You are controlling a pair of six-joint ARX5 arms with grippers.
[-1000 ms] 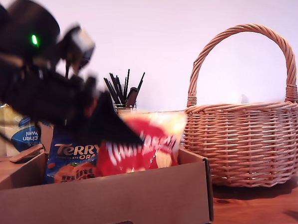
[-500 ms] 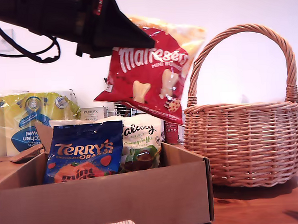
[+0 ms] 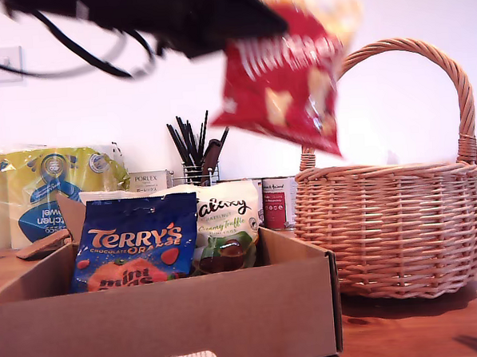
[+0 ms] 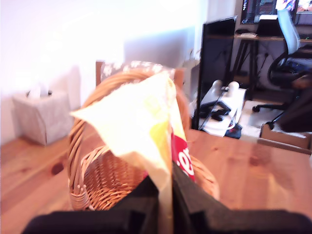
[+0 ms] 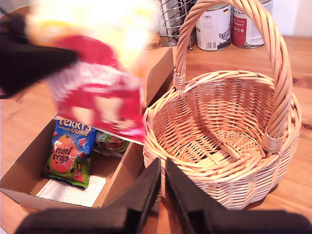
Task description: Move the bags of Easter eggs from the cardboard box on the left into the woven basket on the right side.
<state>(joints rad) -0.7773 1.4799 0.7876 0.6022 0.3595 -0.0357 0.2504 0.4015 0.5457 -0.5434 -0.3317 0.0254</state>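
Exterior view: my first gripper [image 3: 266,21] reaches in from about ten o'clock, high above the cardboard box [image 3: 166,326], its jaws clamped on the top edge of the Maltesers bag [image 3: 285,72]. The bag hangs blurred in mid-air, tilted, just beside the arched handle of the woven basket [image 3: 393,226] and above its near rim. In the first wrist view the dark fingers [image 4: 195,204] pinch the bag's yellow edge with the basket below.

My second gripper [image 5: 162,183] hovers over the basket's near rim at about six o'clock in its own picture; its jaws look pressed together, holding nothing, though the view is tight.

In the box the Terry's bag [image 3: 134,244] leans upright with a Galaxy bag [image 3: 225,227] just behind it. The basket's inside, as far as the second wrist view shows, holds no bag.
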